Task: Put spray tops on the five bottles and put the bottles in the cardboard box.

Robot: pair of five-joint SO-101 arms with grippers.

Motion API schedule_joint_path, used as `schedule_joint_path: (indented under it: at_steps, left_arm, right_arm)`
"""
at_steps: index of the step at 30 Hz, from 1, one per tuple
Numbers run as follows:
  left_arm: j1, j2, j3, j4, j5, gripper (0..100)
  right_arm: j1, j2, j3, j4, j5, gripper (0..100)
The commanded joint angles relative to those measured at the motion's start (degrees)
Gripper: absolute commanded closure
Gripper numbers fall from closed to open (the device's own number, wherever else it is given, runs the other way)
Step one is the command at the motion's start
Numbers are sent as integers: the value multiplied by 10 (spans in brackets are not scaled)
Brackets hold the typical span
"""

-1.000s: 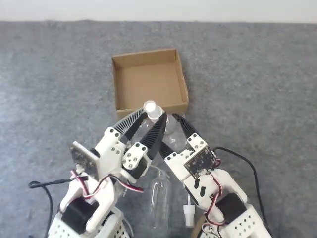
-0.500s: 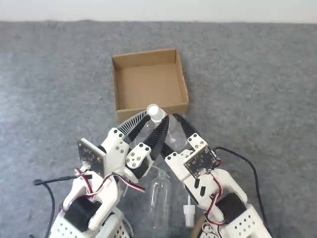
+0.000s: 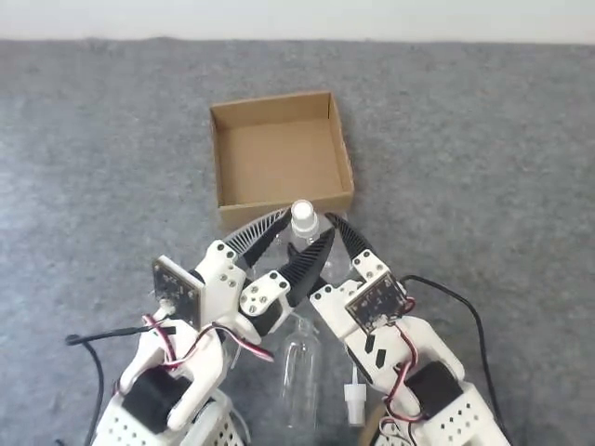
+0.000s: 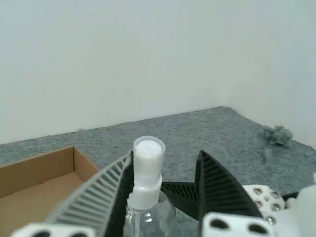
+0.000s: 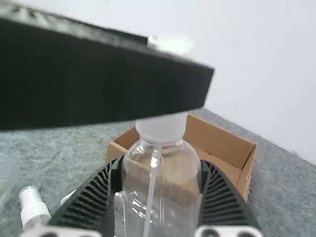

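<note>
Compared with a second ago, my left gripper (image 3: pixel 302 230) sits rolled over at the wrist. The spray top (image 3: pixel 304 219) between its fingers is now lower, off the near wall of the cardboard box (image 3: pixel 221 153) and closer to my right gripper (image 3: pixel 321 246).

From the high view, both grippers meet just in front of the box. In front of them, between the two arms, a second bottle (image 3: pixel 301 367) lies on the grey table (image 3: pixel 483 139), with a loose spray top (image 3: pixel 354 400) just beside it.

On the left wrist view, the spray top (image 4: pixel 147 168) stands upright on the neck of the bottle (image 4: pixel 148 217). One ribbed finger (image 4: pixel 106 192) touches its side. The other finger (image 4: pixel 217 190) stands off with a visible gap, so my left jaws are partly apart and not clamped. A corner of the box (image 4: pixel 44 173) shows just beyond.

On the right wrist view, the right gripper (image 5: pixel 160 170) is closed on the clear bottle (image 5: pixel 160 182), a finger pressed to each side, and holds it upright. A dip tube runs down inside the bottle. A black finger of the left gripper (image 5: pixel 98 84) crosses above its neck. The box (image 5: pixel 222 143) sits behind, and the loose spray top (image 5: pixel 30 203) lies off to the side.
</note>
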Motion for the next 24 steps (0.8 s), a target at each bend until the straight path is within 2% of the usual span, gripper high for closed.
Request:
schedule_joint_path:
  at_steps: [1, 13, 24]
  left_arm:
    - [1, -7, -28, 30, -4, 809]
    - [-62, -8, -51, 41, 1, 809]
    - [-61, -8, -52, 69, -4, 804]
  right_arm:
    - [23, -11, 12, 2, 3, 991]
    - [43, -11, 11, 1, -1, 991]
    - [135, -11, -37, 0, -196, 991]
